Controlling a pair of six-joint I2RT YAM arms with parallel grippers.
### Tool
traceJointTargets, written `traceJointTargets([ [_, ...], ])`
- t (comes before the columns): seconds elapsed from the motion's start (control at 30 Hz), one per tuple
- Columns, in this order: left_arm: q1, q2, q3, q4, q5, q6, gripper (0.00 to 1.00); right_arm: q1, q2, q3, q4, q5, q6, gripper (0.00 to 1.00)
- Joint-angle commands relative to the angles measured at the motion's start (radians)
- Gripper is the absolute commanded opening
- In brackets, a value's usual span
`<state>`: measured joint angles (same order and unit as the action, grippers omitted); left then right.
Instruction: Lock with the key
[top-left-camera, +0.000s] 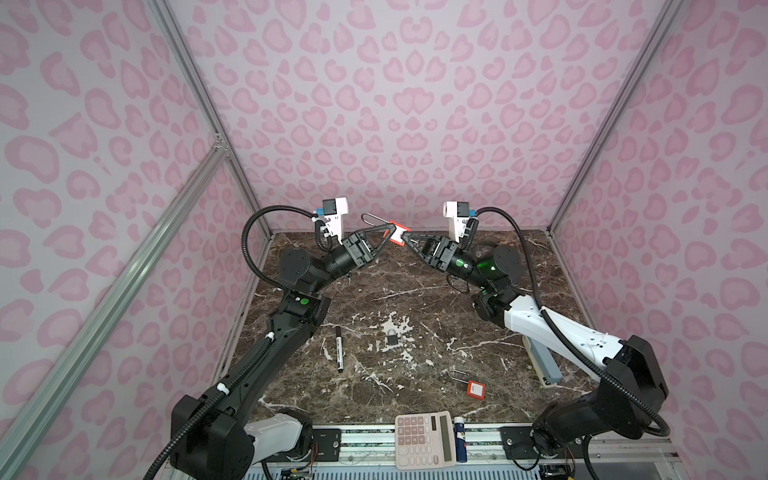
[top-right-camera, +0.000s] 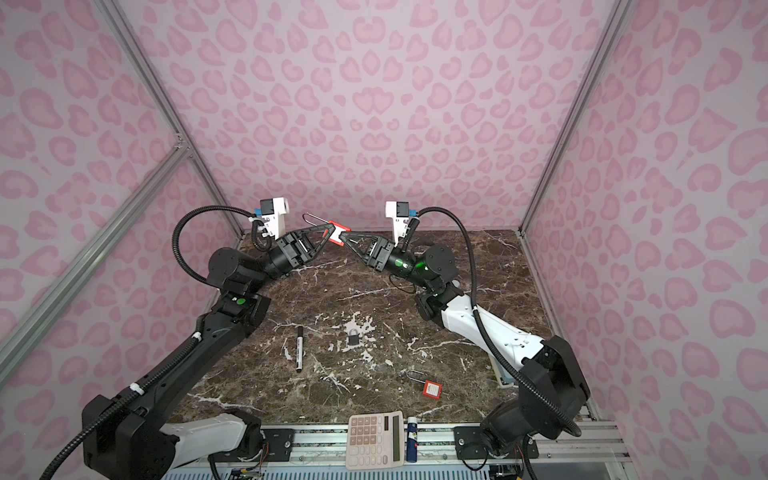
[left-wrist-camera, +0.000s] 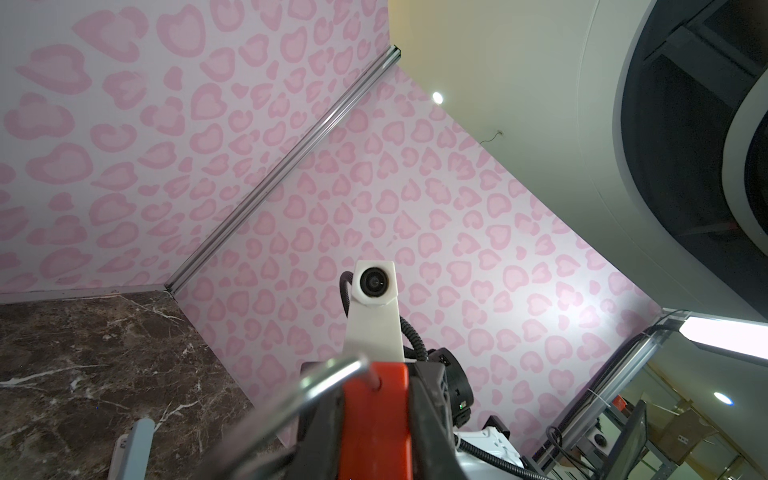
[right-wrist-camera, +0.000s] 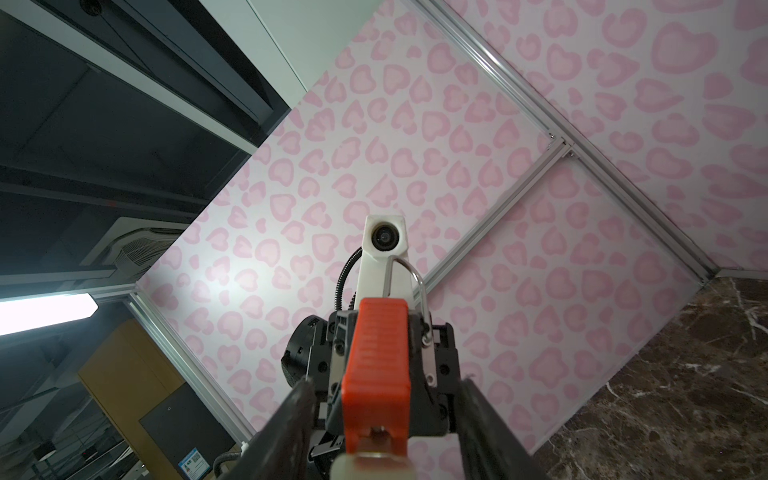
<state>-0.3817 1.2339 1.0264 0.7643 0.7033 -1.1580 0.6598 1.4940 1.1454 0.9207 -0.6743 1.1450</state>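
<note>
Got a red plastic padlock with long steel shackle in both top views, up over the far end of the brown marble tabletop, clenched in the left claw. Lies lengthwise claw to claw, shackle end away from the right claw, base facing it.

Left wrist view: same story, red body wedged between dark fingers.

Right wrist view: pale key head poking from the base, right claw's jaws spread either side, not pinching yet. Probably needs a clamp and a twist next.

Three padlocks, one marker, one calculator

Glossy marble tabletop, orange plastic padlock
</note>
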Motion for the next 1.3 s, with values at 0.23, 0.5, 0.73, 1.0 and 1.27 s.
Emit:
traceJointTargets([
  [0.23, -0.001, -0.003, -0.006, 0.058, 0.007, 0.001, 0.04, 0.02, 0.027, 0.022, 0.013, -0.02, -0.009, 0.4],
  [0.5, -0.001, -0.011, -0.013, 0.052, 0.007, 0.004, 0.04, 0.023, 0.038, 0.019, 0.027, -0.018, -0.002, 0.28],
  [0.73, -0.001, -0.006, -0.018, 0.05, 0.006, 0.005, 0.09, 0.023, 0.038, 0.015, 0.045, -0.018, 0.007, 0.15],
  [1.0, 0.0, -0.022, -0.038, 0.021, -0.016, 0.029, 0.62, 0.018, 0.028, -0.004, 0.059, -0.011, 0.003, 0.13],
  [1.27, 0.007, -0.047, -0.049, -0.031, -0.024, 0.064, 0.7, -0.002, 0.0, -0.029, 0.043, -0.018, -0.006, 0.13],
])
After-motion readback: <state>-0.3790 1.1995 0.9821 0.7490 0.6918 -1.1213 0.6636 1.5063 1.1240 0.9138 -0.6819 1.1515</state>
